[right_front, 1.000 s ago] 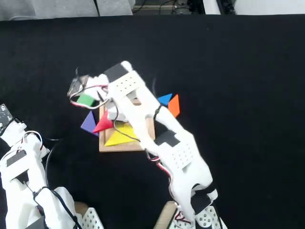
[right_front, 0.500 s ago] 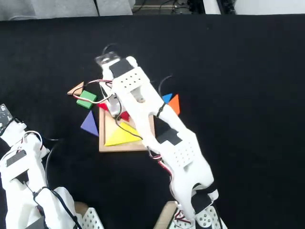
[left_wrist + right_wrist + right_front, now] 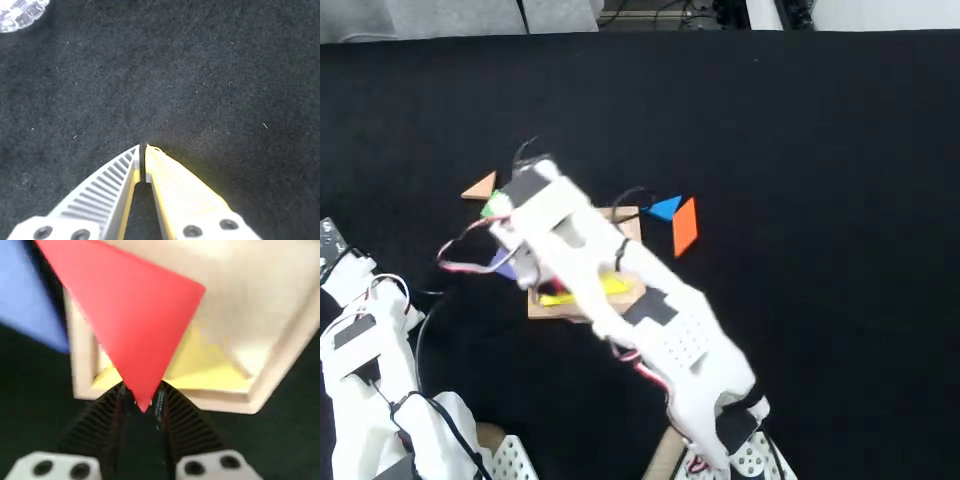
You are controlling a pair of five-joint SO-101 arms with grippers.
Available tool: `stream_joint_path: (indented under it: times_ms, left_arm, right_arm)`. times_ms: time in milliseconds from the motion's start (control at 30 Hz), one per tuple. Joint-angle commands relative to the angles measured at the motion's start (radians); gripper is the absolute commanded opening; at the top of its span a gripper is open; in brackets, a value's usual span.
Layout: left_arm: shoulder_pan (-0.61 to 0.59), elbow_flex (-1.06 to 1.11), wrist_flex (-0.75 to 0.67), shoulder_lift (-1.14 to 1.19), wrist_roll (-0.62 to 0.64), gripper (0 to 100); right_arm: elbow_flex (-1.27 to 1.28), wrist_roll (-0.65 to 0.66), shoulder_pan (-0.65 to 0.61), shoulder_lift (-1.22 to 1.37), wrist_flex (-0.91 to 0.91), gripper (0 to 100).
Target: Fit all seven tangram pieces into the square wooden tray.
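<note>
My right gripper [image 3: 142,395] is shut on one corner of the red triangle [image 3: 135,325] and holds it over the square wooden tray [image 3: 280,360]. A yellow triangle [image 3: 210,372] lies inside the tray beneath it, also visible as the yellow triangle [image 3: 590,290] under the right arm. The purple triangle [image 3: 25,305] lies on the cloth beside the tray's left edge. Left of the tray [image 3: 545,308] lie a tan triangle [image 3: 480,187] and a green piece [image 3: 495,203]. To its right are a blue triangle [image 3: 665,208] and an orange parallelogram [image 3: 685,226]. My left gripper [image 3: 142,150] is shut over bare black cloth.
The right arm [image 3: 620,290] covers most of the tray from above. The left arm [image 3: 360,350] stands at the near left corner. Black cloth spreads over the whole table, with wide bare room on the right half and along the far side.
The right arm's wrist swung from beyond the tray's far left corner back toward the near left, over the tray's left side. The left arm kept still.
</note>
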Motion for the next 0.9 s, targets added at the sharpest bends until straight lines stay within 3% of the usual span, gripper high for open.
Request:
stream_joint_path:
  times_ms: [0,100,400,633,867]
  left_arm:
    - [0.016,-0.065,-0.005,0.003,0.0,3]
    - [0.013,-0.065,-0.005,0.003,0.0,3]
    - [0.016,-0.065,-0.005,0.003,0.0,3]
    - [0.016,-0.065,-0.005,0.003,0.0,3]
    - [0.015,-0.067,-0.005,0.003,0.0,3]
  right_arm:
    - [-0.025,0.046,-0.058,-0.007,0.02,1.5]
    - [-0.061,0.126,-0.043,-0.007,0.02,1.6]
    - [-0.039,0.147,0.048,0.005,0.021,1.6]
    - [-0.048,0.359,0.078,-0.001,0.04,1.1]
    - [-0.068,0.514,0.245,-0.133,-0.121,1.1]
